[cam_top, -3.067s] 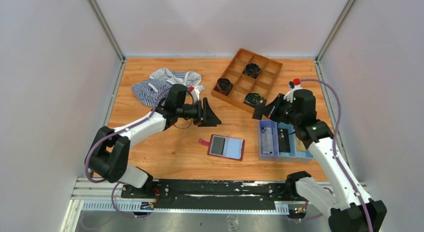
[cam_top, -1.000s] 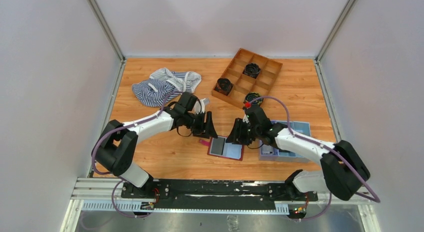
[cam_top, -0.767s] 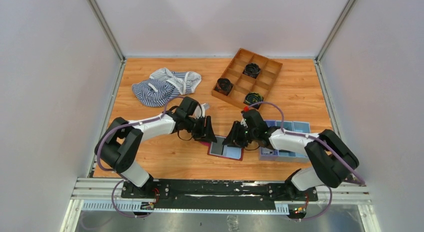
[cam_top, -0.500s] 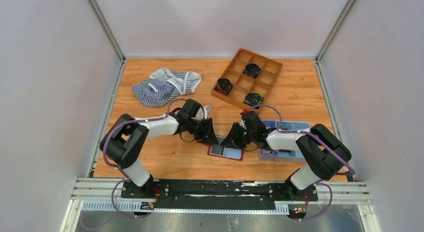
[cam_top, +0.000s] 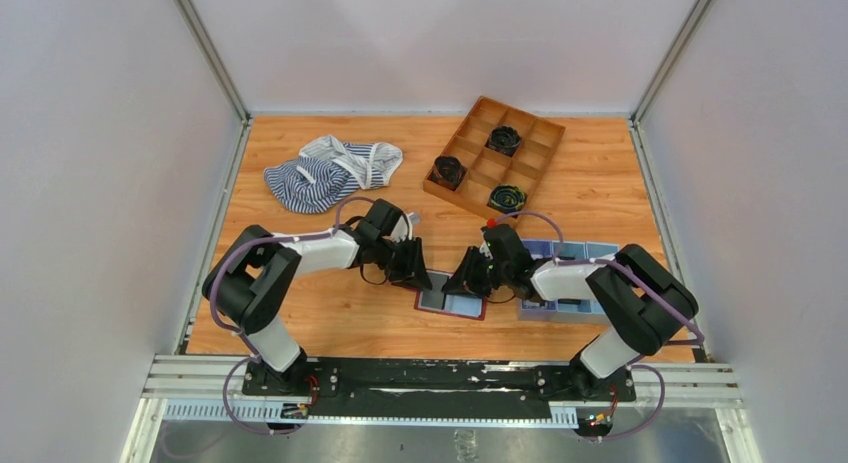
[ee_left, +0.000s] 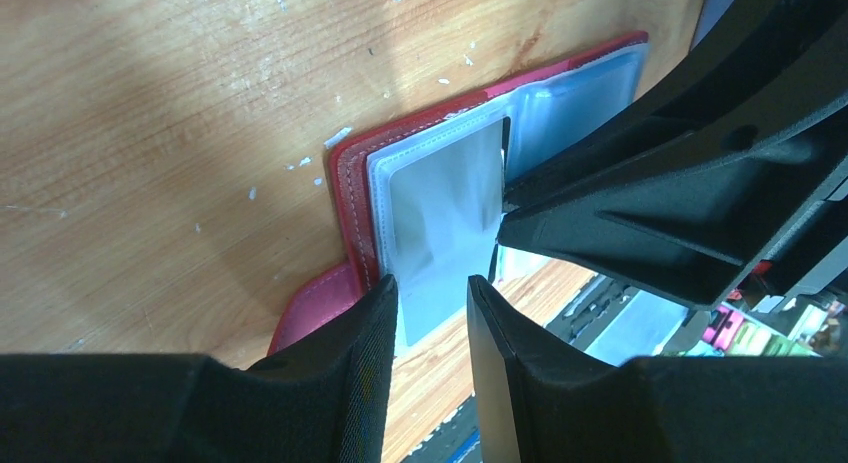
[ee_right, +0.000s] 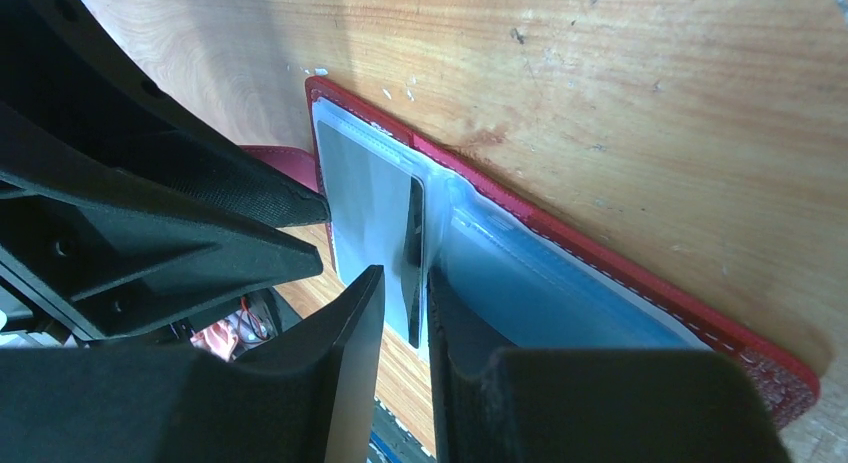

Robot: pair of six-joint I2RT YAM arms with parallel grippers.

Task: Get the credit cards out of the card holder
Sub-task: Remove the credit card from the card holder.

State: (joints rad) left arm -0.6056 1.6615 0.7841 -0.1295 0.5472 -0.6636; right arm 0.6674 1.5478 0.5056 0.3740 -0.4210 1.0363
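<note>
**Change since the earliest view:** the left gripper [cam_top: 417, 271] has come down from the upper left. The right gripper [cam_top: 463, 279] has crossed over from the light-blue tray [cam_top: 600, 251]. Both now meet at the card holder [cam_top: 462, 305], which lies where it lay.

**Card holder:** maroon, open flat on the wooden table [cam_top: 330, 313], lower centre of the overhead view, clear pockets facing up.

**Credit card:** a grey one [ee_left: 440, 208] shows through the left-hand pocket, not yet out.

**Left gripper:** fingers [ee_left: 365, 373] narrowly apart over the pocket's near edge; nothing visibly gripped.

**Right gripper:** fingers [ee_right: 340, 373] almost together on either side of a thin dark edge [ee_right: 413, 253] standing at the fold. They do not pinch it.

**Also present:** a divided wooden tray [cam_top: 462, 133] holding black coils [cam_top: 503, 139], upper right of the overhead view, and a striped cloth [cam_top: 310, 178], upper left.
</note>
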